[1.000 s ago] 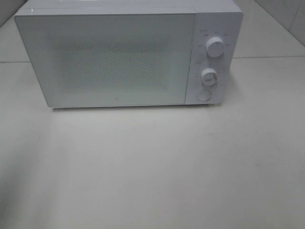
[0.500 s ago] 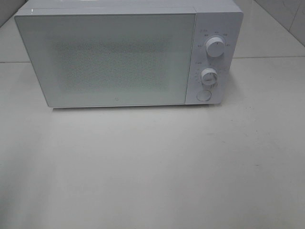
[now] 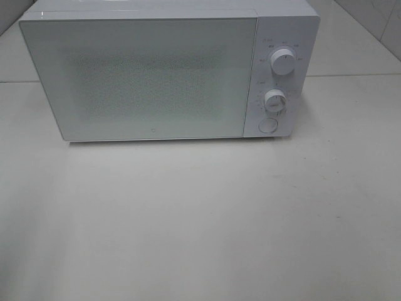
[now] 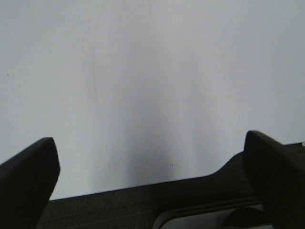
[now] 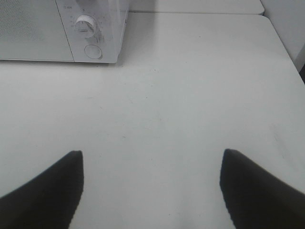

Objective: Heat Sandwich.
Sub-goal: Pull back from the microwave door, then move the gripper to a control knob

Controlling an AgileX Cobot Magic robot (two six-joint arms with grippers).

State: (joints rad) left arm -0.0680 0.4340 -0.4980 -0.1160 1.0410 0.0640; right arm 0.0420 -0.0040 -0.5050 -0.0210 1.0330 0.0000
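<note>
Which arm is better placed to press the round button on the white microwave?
Probably right: the right end effector, open, faces the white microwave's round button; the left end effector has no microwave in view.

- No word, number or brand is clear enough to read in any view.
- The microwave (image 3: 169,72) has a control panel (image 3: 280,75) with tiny grey markings ringing 2 dials, the upper dial (image 3: 283,62) and the lower dial (image 3: 275,101). All of them are too small and blurred to make out.
- A faint small mark (image 3: 155,133) sits low on the microwave door (image 3: 144,78). It may be a logo, but I cannot tell.
- From the right wrist, the panel lies well beyond the fingertips of the right claw (image 5: 152,152). A short grey marking (image 5: 66,7) beside the dial there is illegible.
- The round button (image 3: 268,125) shows no legible sign.
</note>
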